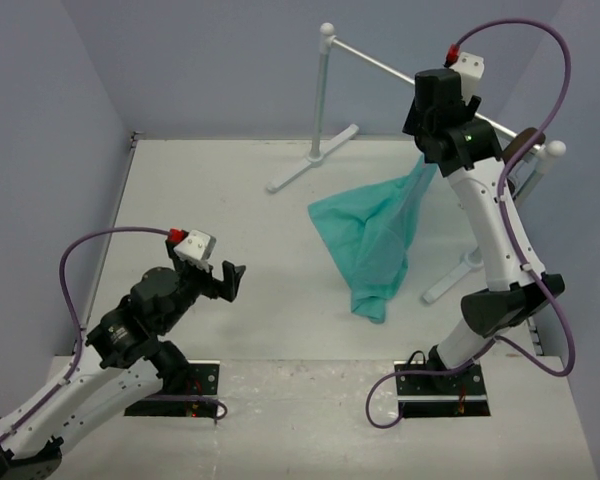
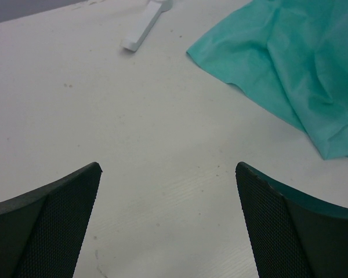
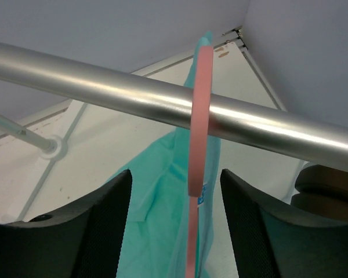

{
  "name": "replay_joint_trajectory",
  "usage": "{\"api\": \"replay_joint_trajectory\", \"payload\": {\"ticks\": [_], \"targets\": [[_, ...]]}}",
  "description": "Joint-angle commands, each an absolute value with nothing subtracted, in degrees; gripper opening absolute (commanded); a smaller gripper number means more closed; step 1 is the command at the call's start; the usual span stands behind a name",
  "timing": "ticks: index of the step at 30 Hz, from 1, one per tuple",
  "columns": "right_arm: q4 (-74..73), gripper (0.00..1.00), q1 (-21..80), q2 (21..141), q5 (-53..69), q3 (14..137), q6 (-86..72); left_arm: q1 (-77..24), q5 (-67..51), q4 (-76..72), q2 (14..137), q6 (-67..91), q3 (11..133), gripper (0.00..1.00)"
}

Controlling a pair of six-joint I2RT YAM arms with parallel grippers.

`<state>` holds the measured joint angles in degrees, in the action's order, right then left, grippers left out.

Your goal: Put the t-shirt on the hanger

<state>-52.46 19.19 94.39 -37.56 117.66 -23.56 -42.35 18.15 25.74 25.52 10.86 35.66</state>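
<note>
The pink hanger [image 3: 200,110] hangs by its hook over the metal rail [image 3: 104,87]. The teal-green t-shirt [image 3: 156,197] hangs below it. In the top view the t-shirt [image 1: 375,235] drapes from the rail down onto the table, its lower end crumpled there. My right gripper [image 3: 175,174] is up at the rail and open, one finger on each side of the hanger's stem, touching neither it nor the cloth. My left gripper [image 1: 230,275] is well above the table, left of the shirt. It is wide open [image 2: 168,168] with nothing in it. The t-shirt [image 2: 296,63] lies ahead of it to the right.
The white rail stand [image 1: 320,95] crosses the back of the table, one foot [image 2: 142,29] ahead of the left gripper. Brown-banded headphones [image 1: 520,145] sit at the rail's right end, close to the right arm. Walls enclose the table on three sides.
</note>
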Motion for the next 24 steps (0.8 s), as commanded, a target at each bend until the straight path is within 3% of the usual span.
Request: {"api": "replay_joint_trajectory", "payload": {"ticks": [1, 9, 17, 24], "targets": [[-49.4, 0.96, 20.1, 84.7, -29.3, 112.5, -25.0, -33.4, 21.8, 23.0, 26.4, 13.6, 36.1, 1.0], [-44.3, 0.99, 21.5, 56.7, -11.2, 91.5, -19.1, -25.8, 29.5, 25.6, 28.7, 17.1, 37.8, 1.0], [-48.9, 0.99, 21.5, 31.5, -16.4, 69.3, -17.4, -25.0, 35.1, 26.8, 23.6, 17.3, 37.7, 1.0], [-48.9, 0.99, 21.5, 19.6, -19.7, 58.1, -17.1, -24.9, 34.0, 26.3, 20.5, 16.1, 36.7, 1.0]]}}
